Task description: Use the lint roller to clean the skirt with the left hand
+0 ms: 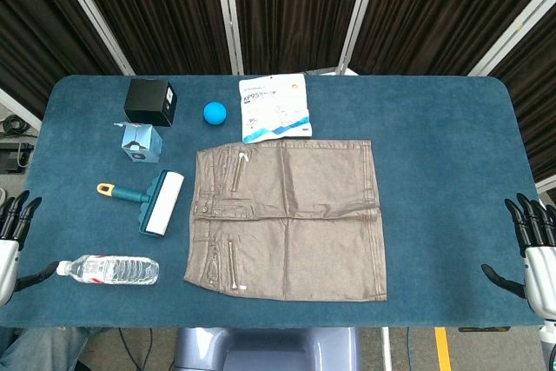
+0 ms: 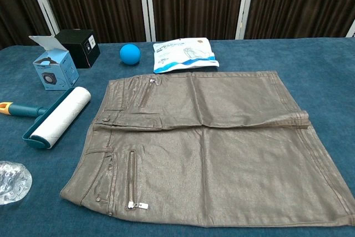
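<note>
A brown-grey skirt [image 1: 291,219] [image 2: 205,148] lies flat in the middle of the blue table, waistband to the left. Just left of it lies the lint roller [image 1: 158,202] [image 2: 55,116], with a white roll, a teal frame and a yellow-tipped handle pointing left. My left hand [image 1: 12,230] hangs at the table's left edge, fingers spread, holding nothing, well left of the roller. At the right edge my right hand [image 1: 534,236] is also spread with nothing in it. Neither hand shows in the chest view.
A water bottle [image 1: 109,268] lies near the front left, below the roller. Behind the roller stand a light blue box [image 1: 141,142] and a black box [image 1: 150,102]. A blue ball [image 1: 215,112] and a mask packet [image 1: 275,108] lie behind the skirt.
</note>
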Motion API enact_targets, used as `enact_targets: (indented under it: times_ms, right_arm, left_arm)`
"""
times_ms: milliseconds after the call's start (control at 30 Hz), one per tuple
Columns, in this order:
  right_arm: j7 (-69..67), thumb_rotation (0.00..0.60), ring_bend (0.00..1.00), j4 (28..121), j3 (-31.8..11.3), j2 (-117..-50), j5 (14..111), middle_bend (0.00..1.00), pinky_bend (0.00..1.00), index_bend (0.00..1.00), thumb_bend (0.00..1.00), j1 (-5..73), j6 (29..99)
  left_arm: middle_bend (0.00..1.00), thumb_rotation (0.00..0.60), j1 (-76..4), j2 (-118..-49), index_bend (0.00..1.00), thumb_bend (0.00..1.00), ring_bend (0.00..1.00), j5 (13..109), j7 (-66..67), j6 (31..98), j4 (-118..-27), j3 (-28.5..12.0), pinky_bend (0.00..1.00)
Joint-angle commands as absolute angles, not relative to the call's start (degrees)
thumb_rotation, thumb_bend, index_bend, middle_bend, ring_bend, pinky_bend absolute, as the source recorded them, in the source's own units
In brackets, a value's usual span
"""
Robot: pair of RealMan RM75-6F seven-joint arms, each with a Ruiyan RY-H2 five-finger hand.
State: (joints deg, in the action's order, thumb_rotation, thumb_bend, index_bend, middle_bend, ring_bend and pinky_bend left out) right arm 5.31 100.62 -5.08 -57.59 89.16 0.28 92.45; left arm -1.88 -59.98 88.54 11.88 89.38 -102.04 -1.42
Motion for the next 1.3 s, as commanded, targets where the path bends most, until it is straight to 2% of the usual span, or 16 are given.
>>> enact_targets:
  times_ms: [33,267,400,500,667,767,933,1300]
  right_arm:
    - [5.33,0.6,0.0,100.72,-4.92,-57.42,89.03,0.0,0.0,0.0,0.0,0.31,92.07]
    - [5.61,0.6,0.0,100.85,-4.72,-57.17,88.47,0.0,0.0,0.0,0.0,0.48,91.14]
    - [6.2,0.6,0.0,100.93,-4.61,-57.4,88.14,0.0,0.0,0.0,0.0,0.71,90.42]
    - [7.27,0.6,0.0,100.69,-4.79,-57.82,87.31,0.0,0.0,0.0,0.0,1.08,89.61]
    - [8.94,0.6,0.0,100.44,-5.28,-58.52,85.67,0.0,0.0,0.0,0.0,1.61,88.58]
    - [10.3,0.6,0.0,100.34,-5.69,-59.11,84.44,0.0,0.0,0.0,0.0,2.0,87.93]
    - [11.92,0.6,0.0,100.17,-6.19,-59.75,81.98,0.0,0.0,0.0,0.0,2.5,86.61]
    - [12.14,0.6,0.0,99.77,-6.5,-59.8,80.36,0.0,0.0,0.0,0.0,2.72,86.02]
  left_arm:
    - [0.0,0.6,-1.91,-60.01,0.0,0.0,0.0,88.54,11.93,89.38,-102.07,-1.45,0.0]
    - [0.0,0.6,-2.33,-60.53,0.0,0.0,0.0,88.14,12.26,88.47,-101.21,-1.51,0.0]
    - [0.0,0.6,-5.77,-63.18,0.0,0.01,0.0,85.21,11.58,83.02,-97.32,-3.29,0.0]
    - [0.0,0.6,-10.26,-66.58,0.01,0.08,0.0,81.39,9.88,76.39,-92.11,-5.88,0.0]
    - [0.02,0.6,-17.75,-73.11,0.21,0.29,0.02,76.08,6.99,64.64,-81.75,-8.84,0.11]
    - [0.07,0.6,-21.93,-77.98,0.28,0.34,0.05,74.61,5.46,58.87,-73.53,-9.67,0.15]
    - [0.1,0.6,-25.0,-83.12,0.31,0.36,0.08,74.56,2.3,56.13,-65.53,-10.01,0.17]
    - [0.11,0.6,-28.7,-88.9,0.3,0.36,0.1,74.14,2.69,52.48,-57.97,-9.1,0.2]
